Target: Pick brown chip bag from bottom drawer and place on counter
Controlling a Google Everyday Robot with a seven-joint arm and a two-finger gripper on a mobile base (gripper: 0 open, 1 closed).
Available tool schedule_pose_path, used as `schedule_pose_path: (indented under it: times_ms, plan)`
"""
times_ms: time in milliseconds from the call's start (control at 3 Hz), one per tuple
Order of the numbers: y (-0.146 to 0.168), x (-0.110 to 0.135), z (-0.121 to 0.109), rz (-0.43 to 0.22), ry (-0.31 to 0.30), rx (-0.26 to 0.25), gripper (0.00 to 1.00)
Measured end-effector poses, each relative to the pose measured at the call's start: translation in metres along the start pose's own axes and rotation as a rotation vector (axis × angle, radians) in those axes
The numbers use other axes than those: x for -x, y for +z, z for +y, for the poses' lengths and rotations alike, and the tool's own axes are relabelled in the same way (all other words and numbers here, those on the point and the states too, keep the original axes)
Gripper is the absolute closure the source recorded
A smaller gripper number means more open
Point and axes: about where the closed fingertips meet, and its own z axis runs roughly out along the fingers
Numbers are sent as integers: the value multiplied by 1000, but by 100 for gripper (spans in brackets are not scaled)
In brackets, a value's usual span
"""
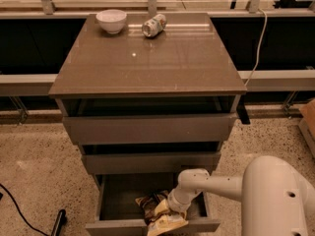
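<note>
The bottom drawer (118, 198) stands pulled open at the foot of the grey cabinet, its dark inside showing. The brown chip bag (158, 211) lies in it at the front, dark brown part to the left, pale yellow part draped over the drawer's front edge. My gripper (170, 209) reaches down into the drawer from the right on a white arm and sits right on the bag. The glossy grey-brown counter (147, 58) forms the cabinet top.
A white bowl (111, 20) and a printed drink can (153, 25) lying on its side sit at the counter's back edge. The two upper drawers (147, 129) are slightly open. A black cable (19, 213) runs over the speckled floor at left.
</note>
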Motion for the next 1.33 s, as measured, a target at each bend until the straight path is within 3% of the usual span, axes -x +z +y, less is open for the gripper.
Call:
schedule_pose_path:
  times_ms: [667,1000,1333]
  plan:
    - [-32,1,-27,49,-56,-118,82]
    - [-74,-1,-46,117,-85,-148,100]
    - [-128,-3,-54,166,-118,-173,100]
